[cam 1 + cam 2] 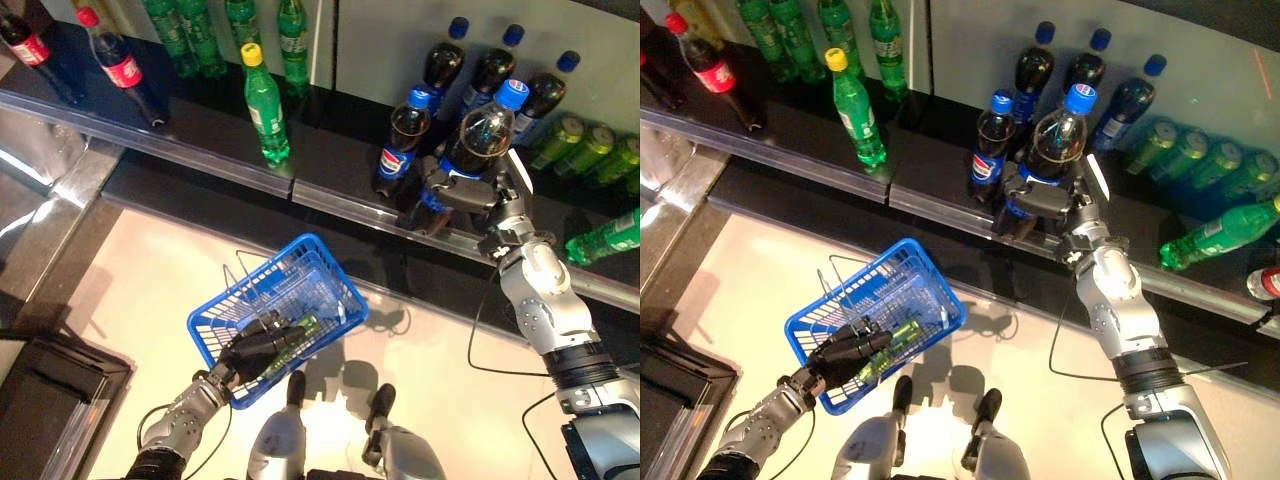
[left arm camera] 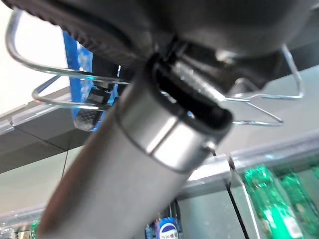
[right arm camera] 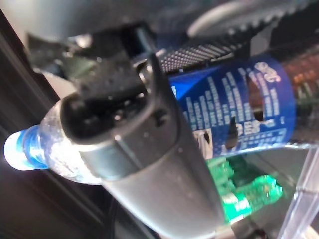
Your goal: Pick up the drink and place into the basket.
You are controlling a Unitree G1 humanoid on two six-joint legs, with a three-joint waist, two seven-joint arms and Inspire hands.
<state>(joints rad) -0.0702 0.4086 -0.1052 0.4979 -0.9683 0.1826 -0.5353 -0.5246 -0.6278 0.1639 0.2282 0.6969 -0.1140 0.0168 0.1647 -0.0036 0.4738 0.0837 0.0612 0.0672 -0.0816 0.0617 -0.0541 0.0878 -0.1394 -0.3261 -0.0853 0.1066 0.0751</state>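
My right hand [image 1: 1045, 200] has the cola bottle [image 1: 1053, 140] clamped upright at the shelf; the basket [image 1: 876, 318], gripped by my left hand [image 1: 840, 355], sits down-left.

Cola bottles [image 1: 1025, 75] crowding behind

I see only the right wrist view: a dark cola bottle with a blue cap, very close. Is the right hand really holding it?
Observer: Yes. In the head views the right hand is wrapped around the cola bottle at its blue label, at the shelf edge.
Operator: Where is the basket, please?
Observer: The blue basket hangs low on the robot's left side, above the pale floor.
Operator: Who holds it?
Observer: The left hand grips its wire handles.
Operator: Is something already inside?
Observer: Yes, a green bottle lies in it, beside the left hand.
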